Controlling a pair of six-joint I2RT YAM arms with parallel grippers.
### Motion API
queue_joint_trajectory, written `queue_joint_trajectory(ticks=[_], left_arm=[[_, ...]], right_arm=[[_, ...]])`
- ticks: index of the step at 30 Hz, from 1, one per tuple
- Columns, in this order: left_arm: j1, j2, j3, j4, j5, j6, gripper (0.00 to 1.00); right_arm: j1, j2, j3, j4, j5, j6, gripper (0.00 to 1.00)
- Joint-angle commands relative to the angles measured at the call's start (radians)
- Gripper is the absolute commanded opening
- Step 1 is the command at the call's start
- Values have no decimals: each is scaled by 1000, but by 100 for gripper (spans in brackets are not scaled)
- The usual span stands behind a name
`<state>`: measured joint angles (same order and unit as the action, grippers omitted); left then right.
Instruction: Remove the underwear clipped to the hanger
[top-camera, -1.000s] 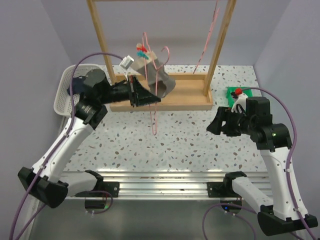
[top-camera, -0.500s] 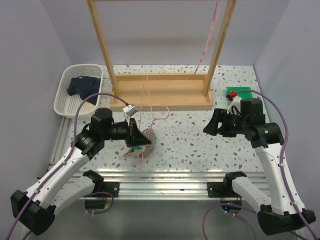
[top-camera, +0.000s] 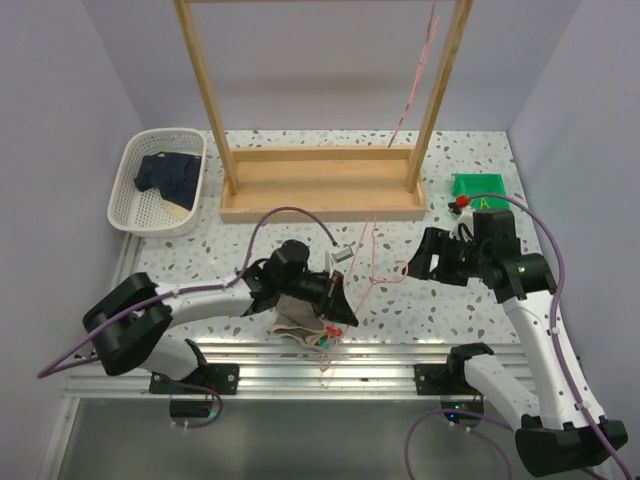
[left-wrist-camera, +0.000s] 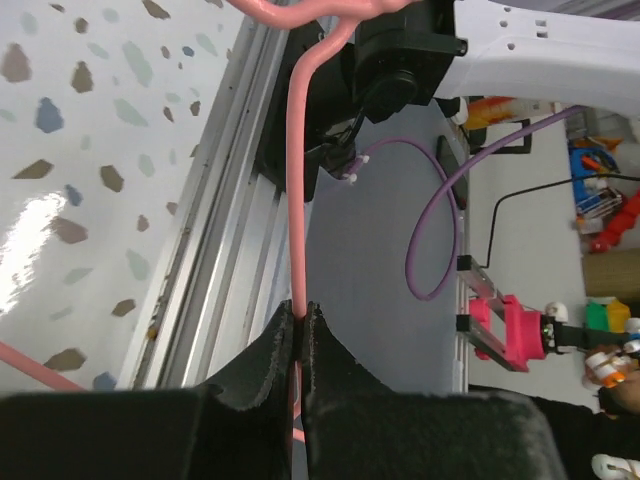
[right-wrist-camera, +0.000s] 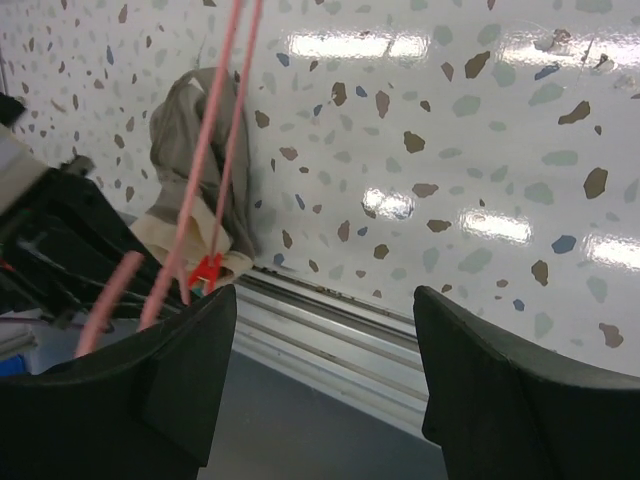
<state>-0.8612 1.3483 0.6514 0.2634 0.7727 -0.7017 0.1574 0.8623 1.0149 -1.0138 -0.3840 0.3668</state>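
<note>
L gripper (left-wrist-camera: 301, 312) jaws pinched on thin pink wire hanger (left-wrist-camera: 296, 200). Grey cloth briefs w/ beige waistband (top-camera: 296, 318) lie just beside it. R gripper (right-wrist-camera: 325, 300) jaws wide, well apart from briefs.

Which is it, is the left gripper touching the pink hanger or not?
Touching. The left wrist view shows the left gripper shut on the pink hanger, with the wire pinched between the two fingertips.

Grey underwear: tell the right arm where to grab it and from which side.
Probably grip the heaped body of the grey underwear, away from its beige waistband and the red clip: that end stands up in folds the fingers can close on. Come down from above on the right gripper's side, beside the pink hanger wires that the left gripper pinches.
</note>
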Motion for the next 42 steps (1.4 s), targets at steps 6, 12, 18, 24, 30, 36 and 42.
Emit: queue_joint_trajectory(ticks=[6, 12, 18, 24, 30, 36, 42], left_arm=[[-67, 187, 83, 596, -93, -269, 0], [8, 207, 4, 782, -113, -413, 0], [70, 375, -24, 1031, -33, -548, 0], [70, 480, -72, 1303, -33, -697, 0], [57, 416, -45, 1208, -42, -634, 0], [31, 394, -13, 1211, -36, -637, 0], [17, 408, 4, 1198, -44, -628, 0]], right_arm=[[7, -15, -85, 14, 124, 84, 79], [8, -71, -165, 85, 174, 234, 86], [7, -52, -312, 262, 19, 345, 83], [10, 27, -372, 382, -128, 395, 82], [33, 107, -410, 448, -200, 425, 81], [76, 135, -424, 567, -253, 512, 81], [152, 167, -384, 613, -269, 557, 79]])
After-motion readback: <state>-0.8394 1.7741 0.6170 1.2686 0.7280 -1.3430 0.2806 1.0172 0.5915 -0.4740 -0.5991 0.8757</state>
